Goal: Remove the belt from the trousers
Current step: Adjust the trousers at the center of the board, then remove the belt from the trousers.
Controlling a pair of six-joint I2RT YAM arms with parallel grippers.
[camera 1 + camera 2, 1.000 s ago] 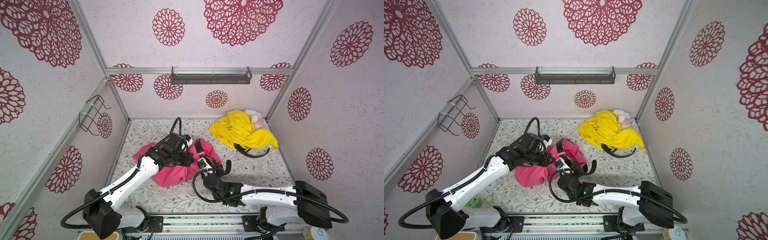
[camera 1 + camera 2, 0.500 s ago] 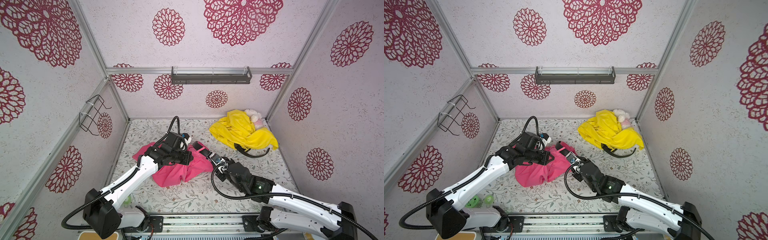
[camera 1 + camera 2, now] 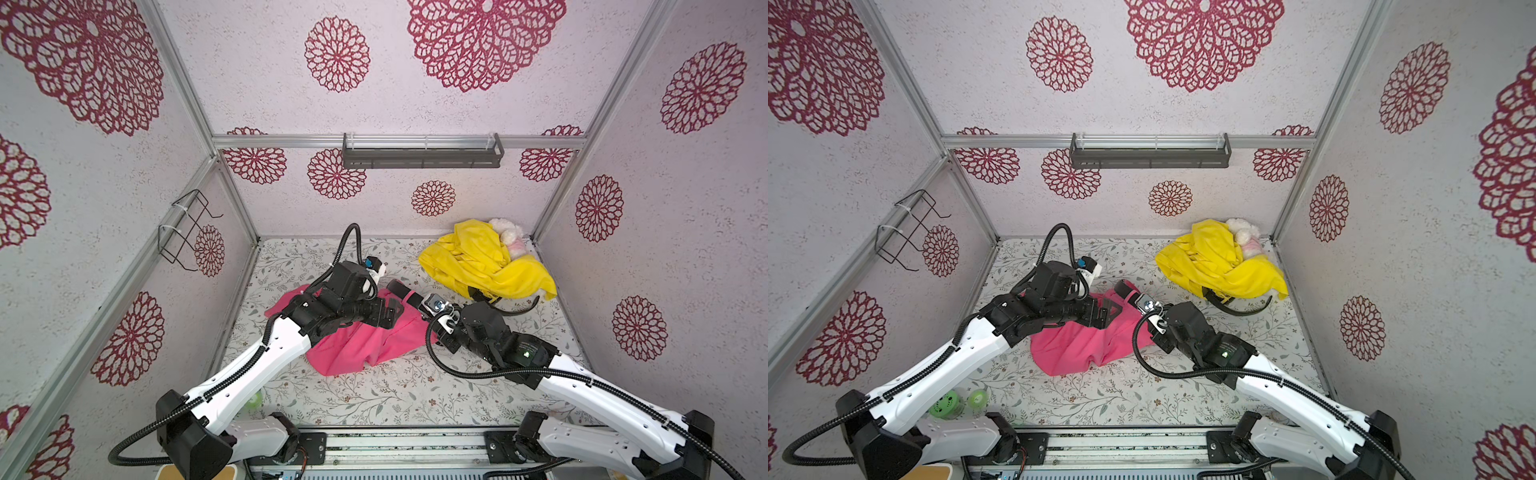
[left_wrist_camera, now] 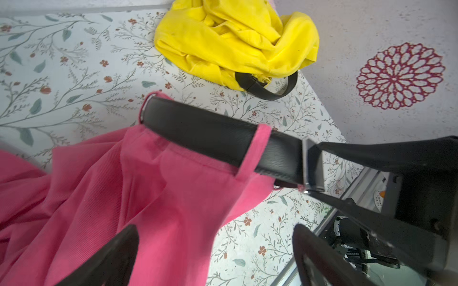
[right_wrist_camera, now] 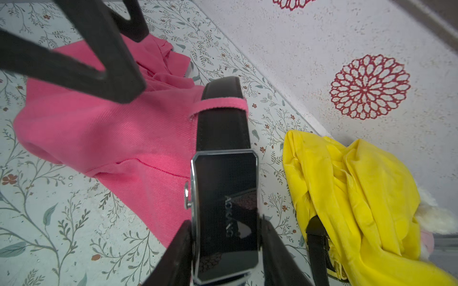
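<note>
Firmly, the right claw [image 5: 225, 237] clenched the buckle [image 5: 224, 198] of the black belt [image 4: 210, 131], one finger [image 5: 178, 257] pressed against each long edge. Beyond the buckle the strap ran through a pink loop [image 5: 220, 102] on the waistband of the pink trousers [image 3: 374, 340], which lay crumpled in the middle of the floral surface [image 3: 374, 399]. The left claw [image 4: 215, 250] was released, its jaws wide apart above the trousers' cloth, grasping nothing, near the strap. Farther off, toward the back corner, a yellow garment [image 3: 482, 266] lay heaped, with a second black belt [image 4: 267, 91] curling out from under it.
</note>
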